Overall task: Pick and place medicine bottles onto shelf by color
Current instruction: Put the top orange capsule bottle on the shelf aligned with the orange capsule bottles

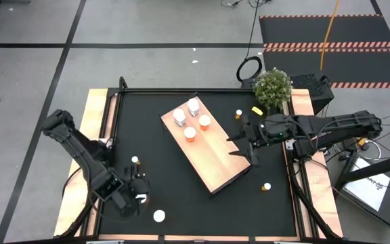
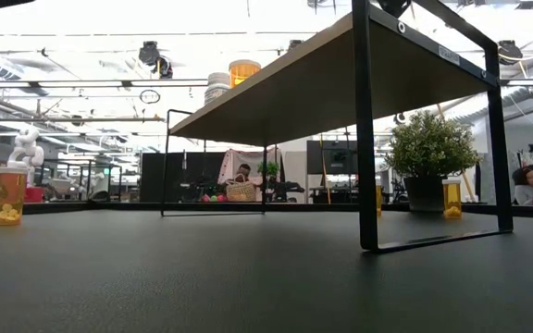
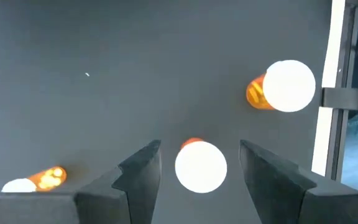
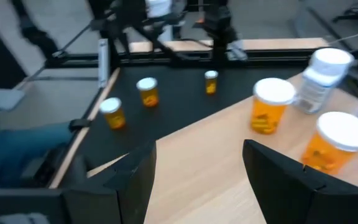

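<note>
The left gripper [image 3: 199, 163] hung over the black tabletop [image 1: 175, 176], fingers spread apart, with an orange bottle [image 3: 200, 166] (white cap up) standing between them untouched. Another orange bottle [image 3: 283, 88] stood just beyond it. The right gripper [image 1: 244, 144] hovered over the shelf [image 1: 212, 152], jaws open and empty, with two orange bottles [image 4: 270, 106] and white ones ahead of it.

You have the light-wood shelf [image 1: 212, 152] lying diagonally across the middle of the high view, with four white-capped medicine bottles [image 1: 191, 122] upright at its upper-left end: two white, two orange. Other small bottles stand scattered on the black surface around it.
</note>
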Robot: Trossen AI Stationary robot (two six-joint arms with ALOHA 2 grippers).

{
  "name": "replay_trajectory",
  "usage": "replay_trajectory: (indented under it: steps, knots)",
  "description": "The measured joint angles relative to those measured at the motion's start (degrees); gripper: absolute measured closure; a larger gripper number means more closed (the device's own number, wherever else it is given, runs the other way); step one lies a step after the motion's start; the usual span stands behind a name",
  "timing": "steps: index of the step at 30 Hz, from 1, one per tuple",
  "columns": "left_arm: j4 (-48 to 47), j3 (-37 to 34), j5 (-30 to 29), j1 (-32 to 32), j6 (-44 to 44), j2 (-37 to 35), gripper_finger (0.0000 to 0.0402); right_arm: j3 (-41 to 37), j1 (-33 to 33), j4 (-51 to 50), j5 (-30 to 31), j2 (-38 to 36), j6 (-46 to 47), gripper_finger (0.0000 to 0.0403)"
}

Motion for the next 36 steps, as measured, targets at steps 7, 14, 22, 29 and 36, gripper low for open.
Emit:
replay_trajectory:
  steps: [7,14,22,29,36]
  knots:
    - [3.92,-0.02,-0.62,-4.48,-0.76,2.25,0.0188,0.0,0.97,3.52,5.53,2.52,2.0,0.0167]
    - [4.1,-0.02,-8.51,-7.61,-1.77,2.43,0.0188,0.0,0.95,8.04,5.37,5.76,1.89,0.0167]
    - [3.19,-0.02,-14.27,-8.79,0.09,2.43,0.0187,0.0,0.95,11.75,5.23,8.42,-0.43,0.0167]
    - [3.39,-1.77,-14.37,-8.74,1.01,2.4,0.0188,0.0,0.93,10.11,5.18,8.56,1.04,0.0167]
    - [4.11,-7.72,-11.56,-7.85,-1.77,2.4,0.0179,0.0,0.93,7.86,5.26,8.54,0.78,0.0167]
